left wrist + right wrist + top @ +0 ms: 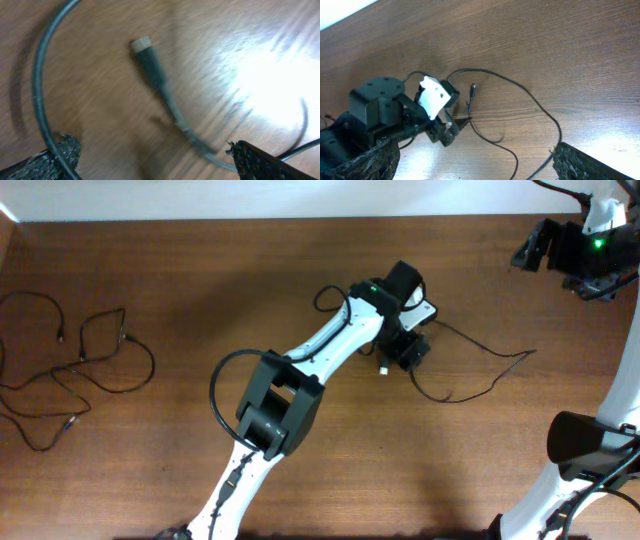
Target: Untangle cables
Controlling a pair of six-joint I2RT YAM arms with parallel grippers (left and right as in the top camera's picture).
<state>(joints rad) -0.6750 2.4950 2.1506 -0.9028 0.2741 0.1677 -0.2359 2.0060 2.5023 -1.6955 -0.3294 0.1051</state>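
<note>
A thin black cable [487, 368] lies in a loose loop right of the table's middle, with a small plug [383, 368] beside my left gripper [402, 352]. The left gripper hangs low over that end, jaws wide open. In the blurred left wrist view the white-tipped plug [143, 46] lies on the wood between the open fingers [155, 167], and the cord runs toward the right finger. A separate tangle of thin black cables [75, 365] lies at the far left. My right gripper [535, 246] is open and empty, high at the back right. Its wrist view shows the cable loop [530, 97] and the left gripper [446, 133].
The brown wooden table [200, 270] ends at a pale edge along the back. The left arm [300, 375] crosses the middle from the front. A thicker black arm cable [216, 380] loops beside its elbow. The right arm's base [590, 445] stands at the front right.
</note>
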